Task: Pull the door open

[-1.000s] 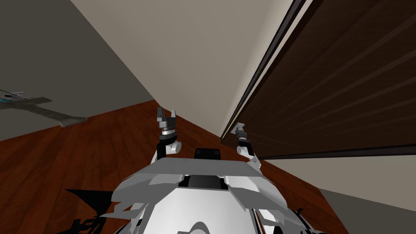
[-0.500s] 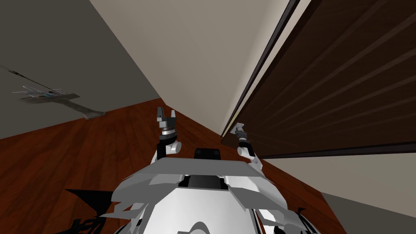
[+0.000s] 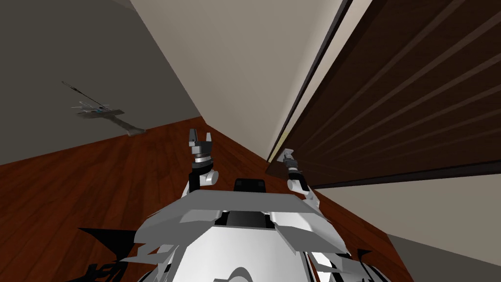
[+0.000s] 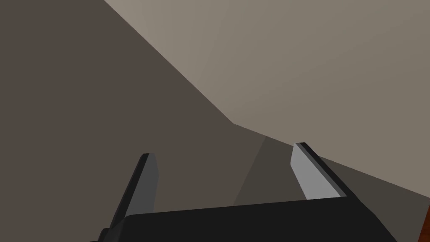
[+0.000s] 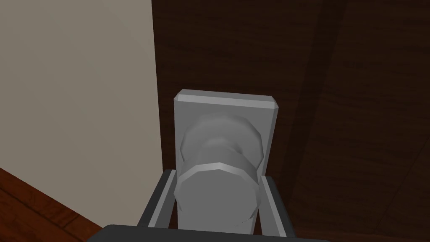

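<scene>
In the head view, the right gripper (image 3: pixel 287 156) sits against the near edge of the dark brown door (image 3: pixel 391 112), which takes up the robot's right side. A beige wall (image 3: pixel 244 63) lies ahead and a reddish wooden floor (image 3: pixel 98 186) below. The left gripper (image 3: pixel 200 139) is raised in front of the chest, well apart from the door. Its blades are spread and hold nothing.

In the left wrist view, the fingers (image 4: pixel 313 174) stand wide apart with nothing between them. This arm has no part in the step and is best left out of the door's path.

In the right wrist view, a grey knob (image 5: pixel 218 166) stands on a grey plate (image 5: pixel 226 107) just beside the door's edge. The right gripper is clamped on it, one finger (image 5: pixel 161 197) pressed to each side, and the knob reaches back almost to the gripper's body. The hold looks deep enough to pull on.

The step in hand appears to be the pull itself. A round, smooth knob is likely to slip, so the squeeze should stay firm and the pull slow and even. The door probably swings about its far edge, so the hand should follow a curve and not a straight line. The wrist should turn with the door so the fingers stay square on the knob. The robot stands close, so it may also need to back away to give the door room.
</scene>
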Controlling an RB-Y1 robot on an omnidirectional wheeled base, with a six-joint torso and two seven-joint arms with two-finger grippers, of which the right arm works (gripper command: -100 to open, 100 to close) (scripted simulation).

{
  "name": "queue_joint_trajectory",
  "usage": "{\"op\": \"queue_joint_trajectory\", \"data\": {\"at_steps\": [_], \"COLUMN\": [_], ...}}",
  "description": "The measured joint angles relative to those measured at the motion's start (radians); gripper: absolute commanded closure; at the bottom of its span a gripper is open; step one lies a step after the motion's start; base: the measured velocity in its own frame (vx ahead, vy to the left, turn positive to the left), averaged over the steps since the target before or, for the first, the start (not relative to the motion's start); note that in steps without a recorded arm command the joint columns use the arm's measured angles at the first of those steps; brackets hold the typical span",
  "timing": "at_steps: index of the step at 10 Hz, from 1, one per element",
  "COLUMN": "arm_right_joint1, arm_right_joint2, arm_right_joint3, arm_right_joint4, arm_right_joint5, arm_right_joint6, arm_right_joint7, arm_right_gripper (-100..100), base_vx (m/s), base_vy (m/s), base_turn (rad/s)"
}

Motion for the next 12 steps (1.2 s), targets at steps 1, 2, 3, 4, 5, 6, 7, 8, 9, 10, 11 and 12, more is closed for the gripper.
{"op": "queue_joint_trajectory", "data": {"at_steps": [1, 2, 3, 4, 5, 6, 7, 8, 9, 10, 11, 12], "arm_right_joint1": [0.009, 0.012, 0.019, 0.024, 0.028, 0.035, 0.043, 0.049, 0.055, 0.063, 0.066, 0.070], "arm_right_joint2": [-0.010, -0.009, -0.021, -0.030, -0.043, -0.055, -0.070, -0.082, -0.091, -0.100, -0.100, -0.110], "arm_right_joint3": [0.009, 0.014, 0.020, 0.025, 0.033, 0.042, 0.050, 0.059, 0.067, 0.075, 0.080, 0.083], "arm_right_joint4": [-0.008, -0.006, -0.007, -0.011, -0.013, -0.016, -0.019, -0.018, -0.020, -0.026, -0.025, -0.024], "arm_right_joint5": [0.001, 0.002, 0.004, 0.005, 0.007, 0.009, 0.011, 0.014, 0.016, 0.017, 0.018, 0.019], "arm_right_joint6": [-0.004, -0.002, -0.007, -0.015, -0.024, -0.032, -0.041, -0.050, -0.056, -0.060, -0.059, -0.065], "arm_right_joint7": [-0.010, -0.012, -0.020, -0.030, -0.041, -0.052, -0.065, -0.077, -0.086, -0.095, -0.097, -0.103], "arm_right_gripper": [100, 100, 100, 100, 100, 100, 100, 100, 100, 100, 100, 100], "base_vx": [-0.115, -0.171, -0.224, -0.251, -0.268, -0.259, -0.226, -0.208, -0.215, -0.096, -0.140, -0.211], "base_vy": [-0.021, -0.040, -0.039, -0.059, -0.067, -0.039, -0.032, -0.062, -0.082, -0.032, -0.030, -0.060], "base_turn": [0.040, 0.152, 0.139, 0.128, 0.152, 0.173, 0.126, 0.088, 0.103, 0.038, 0.147, 0.144]}}
